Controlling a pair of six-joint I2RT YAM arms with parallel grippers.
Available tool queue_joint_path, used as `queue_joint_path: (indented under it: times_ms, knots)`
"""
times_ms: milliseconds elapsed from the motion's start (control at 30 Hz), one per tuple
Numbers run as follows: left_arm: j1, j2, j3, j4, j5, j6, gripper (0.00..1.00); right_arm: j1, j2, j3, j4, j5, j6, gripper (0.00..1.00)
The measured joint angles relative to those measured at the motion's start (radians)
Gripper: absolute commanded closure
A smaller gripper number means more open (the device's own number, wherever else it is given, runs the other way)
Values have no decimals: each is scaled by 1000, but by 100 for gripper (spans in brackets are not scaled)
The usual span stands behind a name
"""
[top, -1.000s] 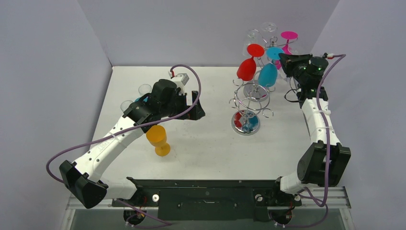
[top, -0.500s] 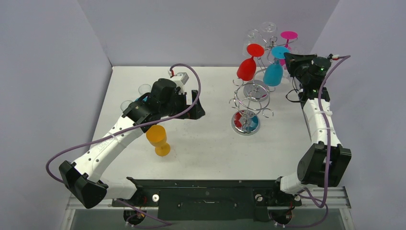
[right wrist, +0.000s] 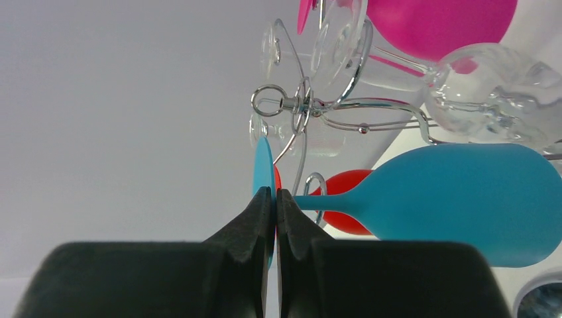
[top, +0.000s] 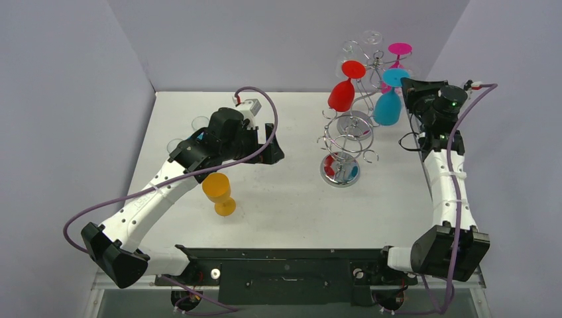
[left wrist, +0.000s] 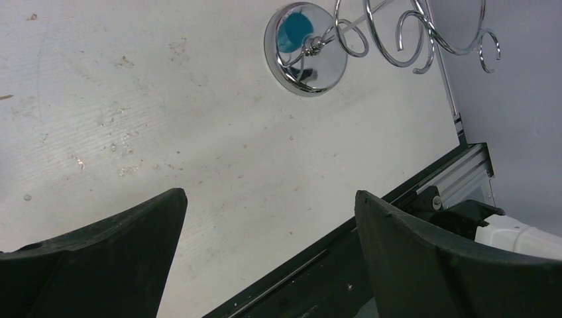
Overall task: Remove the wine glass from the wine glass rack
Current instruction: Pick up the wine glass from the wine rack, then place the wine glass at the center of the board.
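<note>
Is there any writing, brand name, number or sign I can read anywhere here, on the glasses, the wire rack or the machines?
None: no word, number or sign can be read in any view.
The blue wine glass, the wine glass rack, the orange glass, the left arm and the right arm show no legible marking.

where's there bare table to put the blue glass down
Widest bare patch: the near table, between the orange glass, the rack and the right arm. A smaller one at the back, between the left arm and the rack. Crowded around the rack and by the clear glasses.
</note>
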Motion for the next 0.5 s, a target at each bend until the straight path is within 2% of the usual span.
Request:
queue_joint_path:
  times_ms: [333, 500]
  knots:
    - [0, 0, 13, 5, 14, -7, 4, -18, -141, -3, -215, 46, -100, 100]
    - [0, 4, 40, 5, 23, -16, 4, -26, -224, 57, -344, 45, -148, 100]
